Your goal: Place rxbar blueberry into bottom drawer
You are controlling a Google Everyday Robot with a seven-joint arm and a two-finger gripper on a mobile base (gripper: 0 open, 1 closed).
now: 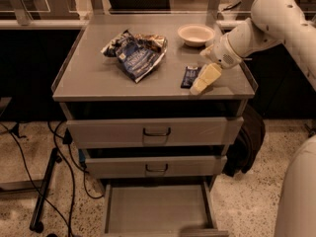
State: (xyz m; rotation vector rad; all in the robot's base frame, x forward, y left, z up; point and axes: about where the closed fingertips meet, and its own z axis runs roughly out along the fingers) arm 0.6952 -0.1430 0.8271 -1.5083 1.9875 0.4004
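The rxbar blueberry (189, 76), a small dark navy bar, lies flat on the grey cabinet top (98, 78) near its front right. My gripper (204, 80) reaches in from the right on the white arm (256, 28). Its cream fingers (207, 76) point down-left and sit right beside the bar's right edge, at the cabinet top. The bottom drawer (158, 210) is pulled open below, a wide shallow tray with a bare grey floor.
A wrinkly blue-and-silver chip bag (136, 53) lies mid-top. A white bowl (196, 34) stands at the back right. Two upper drawers (155, 131) with dark handles are shut. Cables and a stand foot (42, 201) lie on the floor at left. A dark bag (244, 142) hangs at right.
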